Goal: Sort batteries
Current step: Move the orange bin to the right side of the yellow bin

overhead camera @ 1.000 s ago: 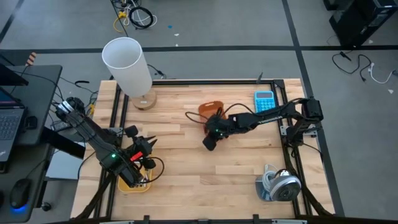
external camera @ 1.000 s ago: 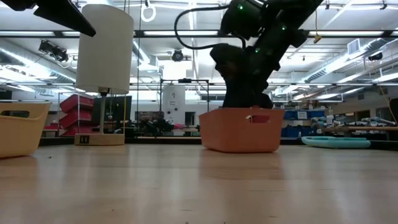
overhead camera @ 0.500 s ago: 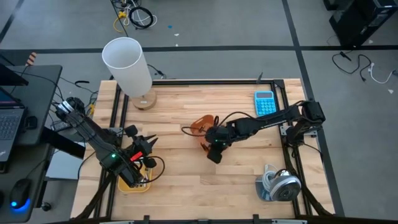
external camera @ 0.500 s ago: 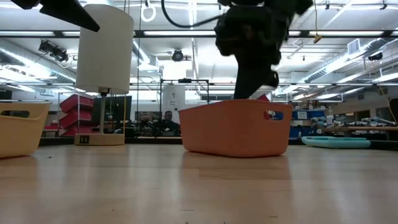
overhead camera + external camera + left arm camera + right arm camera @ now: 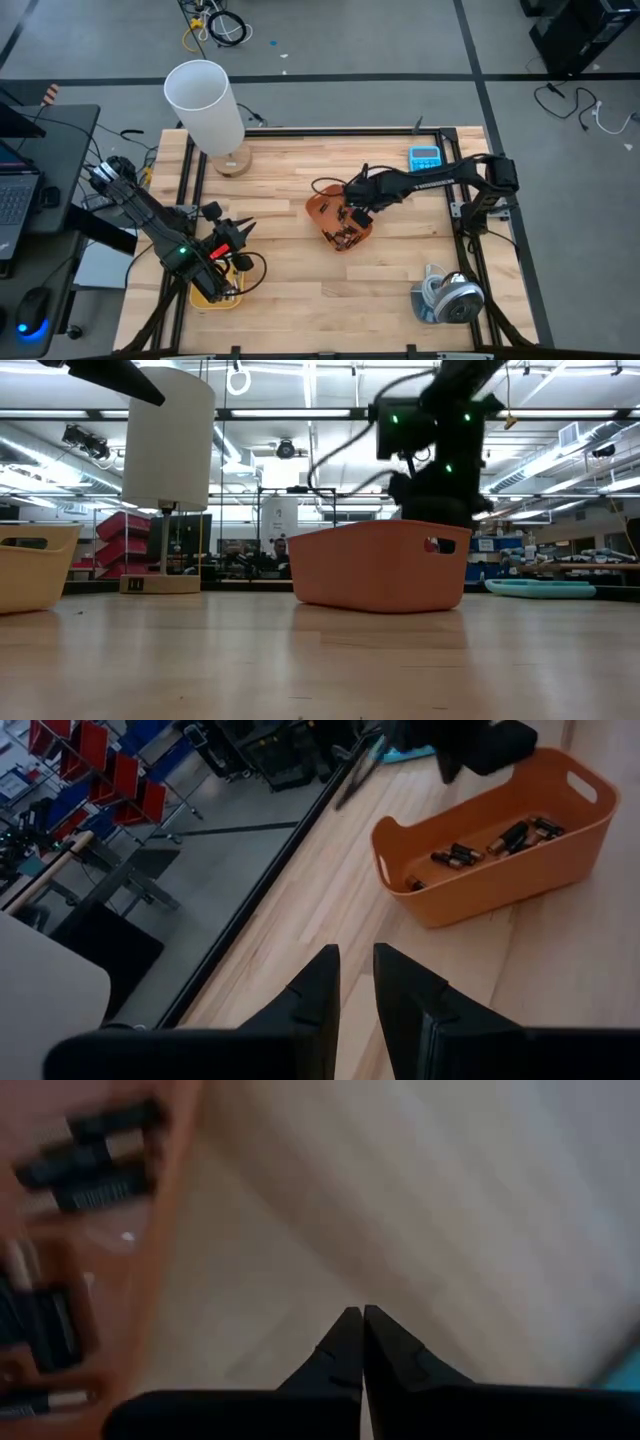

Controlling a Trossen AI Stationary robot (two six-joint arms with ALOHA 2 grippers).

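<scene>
Sitting table: wood table (image 5: 400, 270), black frame rails along its edges.
Lamp: white shade (image 5: 204, 103) at the far left corner on a wooden base; also seen in the low view (image 5: 168, 440).
Left arm: over the near left edge, above a yellow bin (image 5: 214, 292).
Right arm: reaches from the right edge toward table centre.
Orange bin: (image 5: 322, 207) near table centre, upright, handle hole in one end wall (image 5: 583, 787).
Calculator: blue (image 5: 424, 158), far right, well apart from the orange bin.
Left gripper: (image 5: 355, 985) fingers slightly apart, nothing between them.
Right gripper: (image 5: 355, 1342) fingers pressed together, empty, just beside the orange bin's outer wall.
Batteries: dark cells (image 5: 487, 844) lying loose on the orange bin's floor; blurred in the right wrist view (image 5: 90, 1165).
</scene>
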